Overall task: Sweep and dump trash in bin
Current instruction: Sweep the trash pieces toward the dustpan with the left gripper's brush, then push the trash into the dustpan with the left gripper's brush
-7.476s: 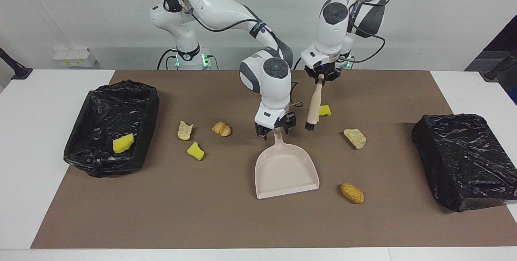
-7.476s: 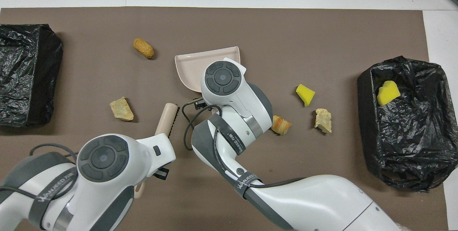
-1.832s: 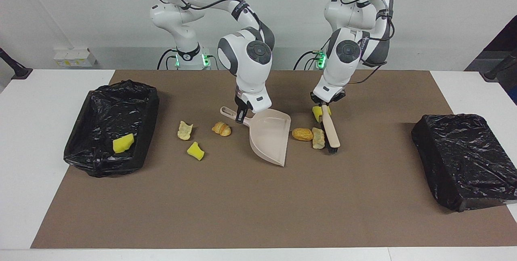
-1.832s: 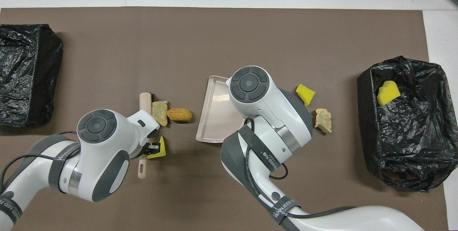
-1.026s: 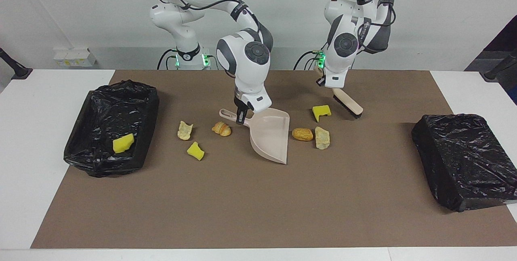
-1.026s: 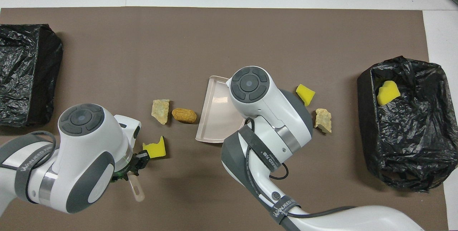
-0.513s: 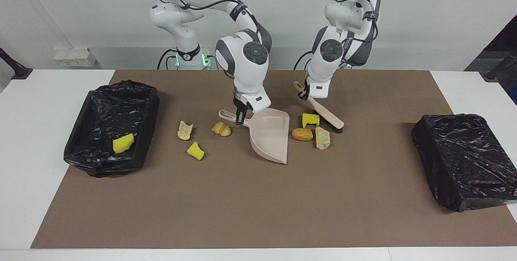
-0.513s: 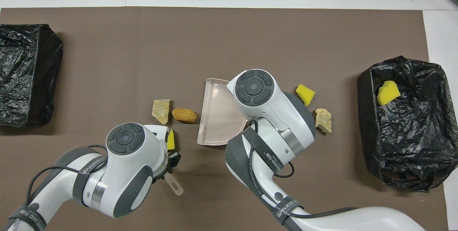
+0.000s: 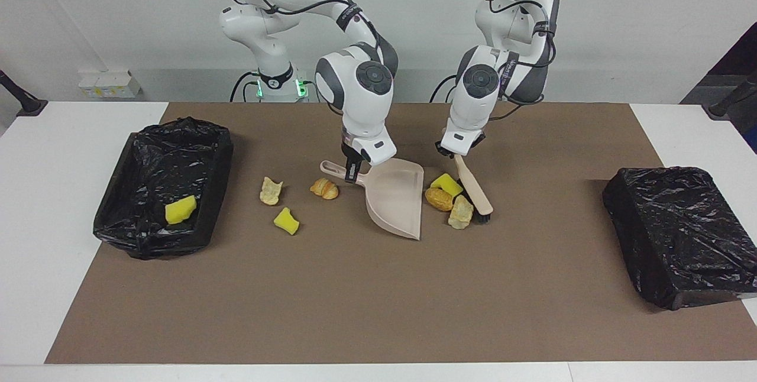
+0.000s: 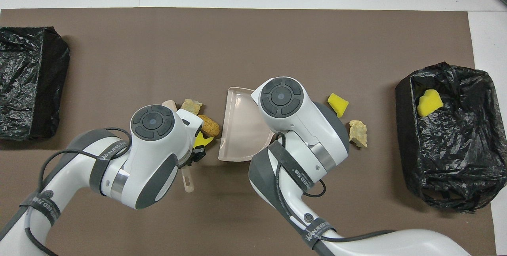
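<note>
Right claw: the right gripper [image 9: 353,164] is clamped on the handle of the dustpan [image 9: 397,200], which stands tilted with its open edge down on the brown mat [image 9: 355,311].
Left claw: the left gripper [image 9: 454,152] is closed around the handle of the brush [image 9: 473,190]; the bristle end sits low on the mat just below it, touching or nearly touching the gathered pile.
Pile at the brush: a yellow sponge piece [image 9: 446,183], a golden bread lump [image 9: 438,198] and a pale crust piece [image 9: 460,214] lie bunched between the brush head and the pan's mouth, just under the left claw.
Loose pieces: a small croissant-like lump [image 9: 324,188], another pale crust [image 9: 270,190] and a second yellow chunk [image 9: 286,220] lie on the handle side of the pan, toward the right arm's end of the table from the right claw.
Bins: an open bin lined in black plastic [image 9: 162,187] with one yellow chunk [image 9: 180,209] inside stands well apart from the right claw at that end; a second black-wrapped bin [image 9: 680,234] stands well apart from the left claw at the left arm's end.
How the trash should handle: I'd guess it is light, the sponge soft and springy, the bread crumbly, so pieces may roll or hop off the bristles.
Where to take hold: better pushed than pinched, I reckon; the brush pressing low from the side away from the pan, the pan's lip flat on the mat.
</note>
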### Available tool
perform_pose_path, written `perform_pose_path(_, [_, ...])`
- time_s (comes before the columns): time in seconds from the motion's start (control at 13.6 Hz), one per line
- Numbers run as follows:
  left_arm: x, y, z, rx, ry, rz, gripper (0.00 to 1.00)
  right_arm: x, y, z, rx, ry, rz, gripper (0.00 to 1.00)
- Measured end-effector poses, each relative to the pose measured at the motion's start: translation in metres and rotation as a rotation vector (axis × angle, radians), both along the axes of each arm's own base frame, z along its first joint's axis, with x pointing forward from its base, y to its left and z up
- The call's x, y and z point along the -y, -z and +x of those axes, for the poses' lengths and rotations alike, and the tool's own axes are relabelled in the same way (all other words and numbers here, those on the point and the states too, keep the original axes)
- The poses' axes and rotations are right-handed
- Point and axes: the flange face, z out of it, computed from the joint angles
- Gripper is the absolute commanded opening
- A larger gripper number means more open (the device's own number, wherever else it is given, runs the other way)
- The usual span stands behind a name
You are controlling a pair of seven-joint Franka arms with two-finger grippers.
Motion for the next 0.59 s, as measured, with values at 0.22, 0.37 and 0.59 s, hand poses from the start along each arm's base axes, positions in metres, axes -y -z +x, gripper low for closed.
perform_pose_path(0.22, [-0.019, 0.001, 0.008, -0.024, 0.092, -0.018, 0.00, 0.000, 0.000, 0.000, 0.000, 0.000, 0.000, 0.00])
perform_pose_path(0.37, [-0.011, 0.000, 0.006, -0.018, 0.142, -0.042, 0.00, 0.000, 0.000, 0.000, 0.000, 0.000, 0.000, 0.00])
perform_pose_path(0.59, [0.031, 0.000, -0.009, 0.020, 0.218, -0.103, 0.00, 0.006, 0.005, 0.002, 0.000, 0.003, 0.002, 0.00])
